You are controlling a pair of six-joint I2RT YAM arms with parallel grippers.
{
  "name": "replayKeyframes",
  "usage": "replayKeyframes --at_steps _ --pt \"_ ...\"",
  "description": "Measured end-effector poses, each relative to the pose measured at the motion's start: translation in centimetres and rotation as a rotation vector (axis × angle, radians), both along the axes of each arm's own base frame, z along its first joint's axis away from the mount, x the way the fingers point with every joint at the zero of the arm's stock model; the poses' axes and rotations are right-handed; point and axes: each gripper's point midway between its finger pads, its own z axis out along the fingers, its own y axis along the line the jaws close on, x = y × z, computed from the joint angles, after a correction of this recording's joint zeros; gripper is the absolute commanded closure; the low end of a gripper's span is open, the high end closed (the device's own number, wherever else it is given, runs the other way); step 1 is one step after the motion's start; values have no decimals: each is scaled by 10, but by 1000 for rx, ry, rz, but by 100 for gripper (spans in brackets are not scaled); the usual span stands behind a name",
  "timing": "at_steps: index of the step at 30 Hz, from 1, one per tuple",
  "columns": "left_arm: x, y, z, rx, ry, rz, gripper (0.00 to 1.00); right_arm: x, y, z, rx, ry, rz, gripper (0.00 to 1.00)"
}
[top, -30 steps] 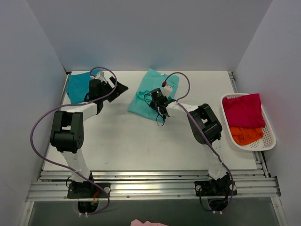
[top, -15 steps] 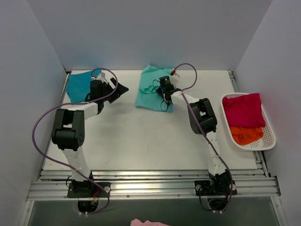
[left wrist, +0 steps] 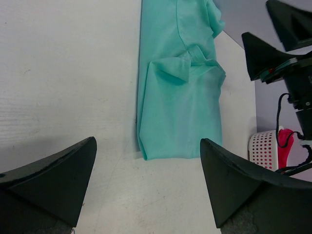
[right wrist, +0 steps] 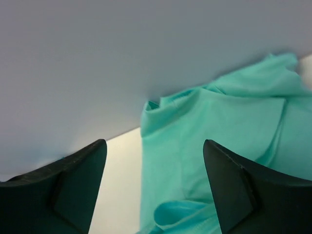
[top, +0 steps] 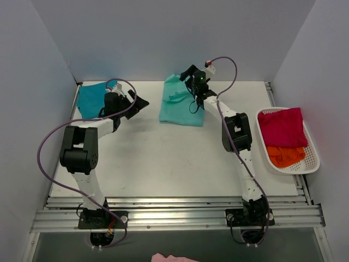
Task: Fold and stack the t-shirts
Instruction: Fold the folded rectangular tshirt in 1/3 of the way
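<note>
The mint-green t-shirt (top: pixel 180 105) lies folded into a rough rectangle at the back middle of the table, with a bunched sleeve on top; it also shows in the left wrist view (left wrist: pixel 180 97) and the right wrist view (right wrist: pixel 219 141). The darker teal-blue t-shirt (top: pixel 90 98) lies flat at the back left corner. My right gripper (top: pixel 191 74) hangs open over the mint shirt's far edge by the back wall, nothing between its fingers (right wrist: pixel 153 190). My left gripper (top: pixel 139 102) is open between the two shirts, above bare table (left wrist: pixel 148 190).
A white basket (top: pixel 313 164) with red and orange clothes stands at the right edge of the table; it shows in the left wrist view (left wrist: pixel 265 148). Grey walls close in the back and both sides. The right gripper (left wrist: pixel 273 46) shows in the left wrist view.
My right gripper, shut on the mint shirt's edge, carried it toward the back wall, then opened and let go. The shirt now lies squarer. The left arm has not moved.
</note>
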Motion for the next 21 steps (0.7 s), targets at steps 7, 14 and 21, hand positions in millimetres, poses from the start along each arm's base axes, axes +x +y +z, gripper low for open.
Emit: replayKeyframes --at_steps 7,14,21 --pt "-4 1 -5 30 -1 9 4 -7 -16 34 25 -95 24 12" --pt "-12 -32 -15 34 5 -39 4 -128 -86 5 -43 62 -97 14" --pt "-28 -79 -55 7 81 -106 3 -196 -105 9 -1 73 -127 16"
